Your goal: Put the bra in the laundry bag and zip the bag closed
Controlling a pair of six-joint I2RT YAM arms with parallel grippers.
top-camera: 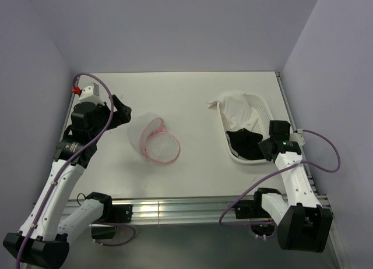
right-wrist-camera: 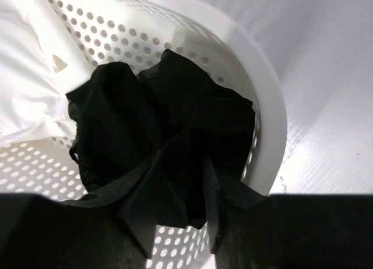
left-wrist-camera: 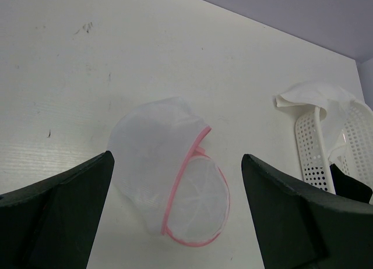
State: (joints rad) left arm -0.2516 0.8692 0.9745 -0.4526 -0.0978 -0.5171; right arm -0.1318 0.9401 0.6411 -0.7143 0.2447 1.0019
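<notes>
Overhead, you see the left gripper [top-camera: 121,114] spread wide just beside the laundry bag [top-camera: 154,140], which lies open on the surface [top-camera: 192,100]. The right gripper [top-camera: 263,147] reaches into a white basket [top-camera: 267,109]. From the left wrist, the laundry bag lies ahead, between the wide fingers [left-wrist-camera: 70,193]. From the right wrist, narrowed fingers close on the black bra [right-wrist-camera: 145,117] inside the basket.

White perforated plastic basket [top-camera: 265,110] at the right edge of the table [top-camera: 192,97], white cloth [top-camera: 238,110] draped over its far end.
</notes>
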